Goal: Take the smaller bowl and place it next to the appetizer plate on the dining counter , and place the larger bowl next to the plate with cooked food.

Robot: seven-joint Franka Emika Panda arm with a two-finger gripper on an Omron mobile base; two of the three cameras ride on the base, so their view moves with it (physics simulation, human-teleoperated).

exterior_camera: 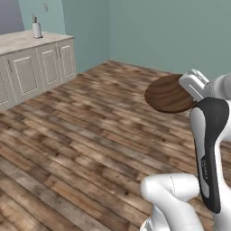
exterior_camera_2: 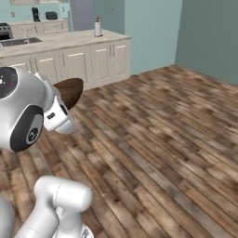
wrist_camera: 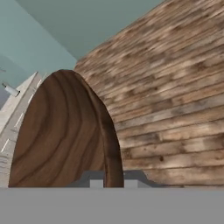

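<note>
Smaller bowl (wrist_camera: 65, 131): dark wooden, carried above the wooden floor (exterior_camera: 81, 135), its rim pinched between the nearly shut jaws of the gripper (exterior_camera: 193, 88), the body reaching forward beyond them.
Risk, judged: an edge-only hold with the bowl cantilevered; a jolt or sharp swing could twist it loose onto the floor.
Obscured: fingertips and exact contact, cut off at the hand view's bottom; the bowl's near edge, behind the wrist.

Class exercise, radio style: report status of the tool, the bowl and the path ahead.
Tool shut on smaller bowl, carried above wooden floor. White cabinets off to the side. Dining counter not in sight.
</note>
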